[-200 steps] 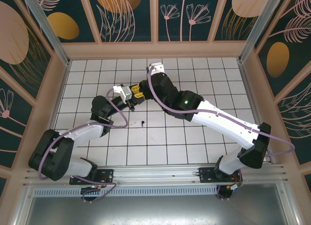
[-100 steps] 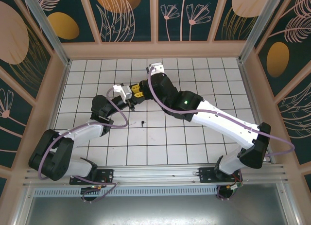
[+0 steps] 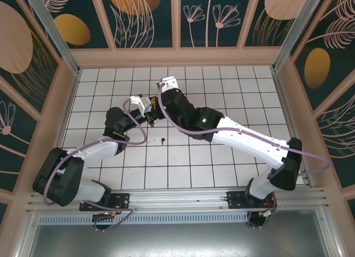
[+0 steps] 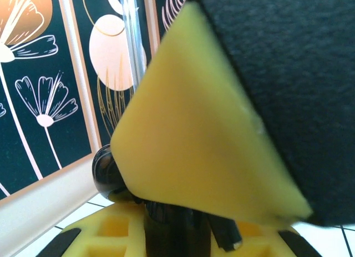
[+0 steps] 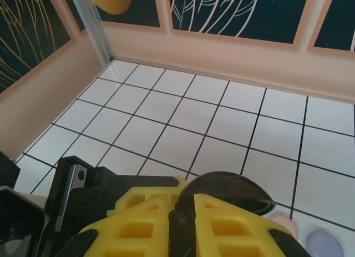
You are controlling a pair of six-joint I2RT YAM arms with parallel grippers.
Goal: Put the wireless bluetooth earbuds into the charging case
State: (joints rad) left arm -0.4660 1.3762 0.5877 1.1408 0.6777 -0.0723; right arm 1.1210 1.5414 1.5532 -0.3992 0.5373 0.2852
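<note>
White-tiled table [image 3: 222, 162]: the left claw [image 4: 175, 235] clenches the black charging case [image 5: 227, 190], apparently steadying it for the right claw [image 5: 180, 210], slightly open just above it, load unclear. One black earbud [image 3: 162, 140] lies loose near the case.

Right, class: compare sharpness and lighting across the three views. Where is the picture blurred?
Top external: evenly lit and sharp, only faint shadows on the tiled table. Left wrist: a yellow pad close to the lens is blurred; the wall panels are crisp. Right wrist: tiles sharp, the pink disc soft.
</note>
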